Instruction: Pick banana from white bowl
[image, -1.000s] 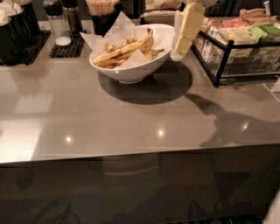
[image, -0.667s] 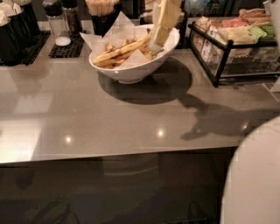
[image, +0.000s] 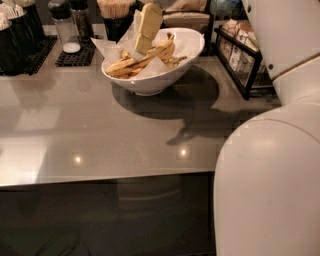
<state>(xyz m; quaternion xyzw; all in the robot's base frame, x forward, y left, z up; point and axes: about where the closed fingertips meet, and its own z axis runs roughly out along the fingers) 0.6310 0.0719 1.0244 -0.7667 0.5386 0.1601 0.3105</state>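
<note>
Gripper (image: 143, 46): hangs over the white bowl (image: 150, 86), its tip just above the fruit; whether it is parted or closed I cannot tell.
Banana (image: 146, 55): lies in the bowl on white paper among shorter ones, seemingly not gripped.
Surface: glossy grey counter (image: 100, 130) with light spots and the bowl's dark shadow.
Right: white robot arm (image: 270, 180) fills the corner; black wire rack (image: 239, 60) of packets behind it.
Back: black mat (image: 75, 56) with shakers, dark containers (image: 20, 35), a cup of sticks (image: 116, 10).

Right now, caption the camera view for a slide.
Pale-yellow robot hand poised over long freckled yellow banana in glossy white ceramic bowl.
</note>
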